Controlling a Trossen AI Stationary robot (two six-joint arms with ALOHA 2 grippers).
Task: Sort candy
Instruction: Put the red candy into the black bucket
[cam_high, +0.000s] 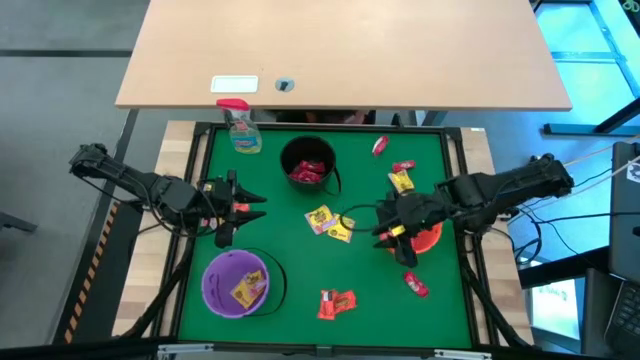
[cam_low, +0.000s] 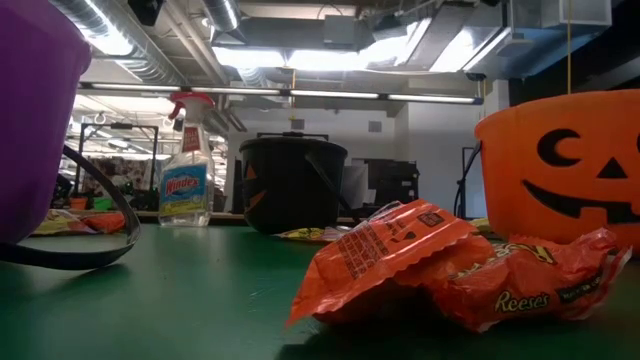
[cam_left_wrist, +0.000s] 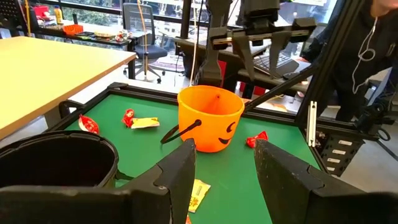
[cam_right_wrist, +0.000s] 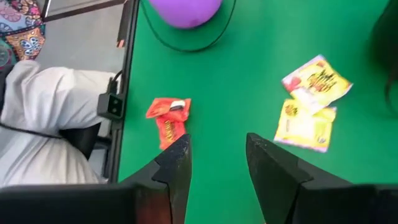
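Wrapped candy lies on the green table (cam_high: 300, 255): two yellow packets (cam_high: 328, 222) at the middle, an orange-red pair (cam_high: 337, 303) near the front, a red one (cam_high: 415, 285), and red and yellow ones (cam_high: 402, 176) at the far right. My left gripper (cam_high: 258, 206) hovers open at the left, between the black bucket (cam_high: 310, 165) and the purple bucket (cam_high: 240, 282), with nothing between its fingers (cam_left_wrist: 224, 152). My right gripper (cam_high: 382, 228) is open and empty (cam_right_wrist: 217, 146), slanting down just left of the orange bucket (cam_high: 428, 237).
The black bucket holds red candy and the purple bucket (cam_right_wrist: 183, 9) a yellow packet. A spray bottle (cam_high: 240, 125) stands at the far left corner. A person in white (cam_right_wrist: 50, 124) is beside the table's near edge. A tan desk (cam_high: 340, 50) lies beyond the far edge.
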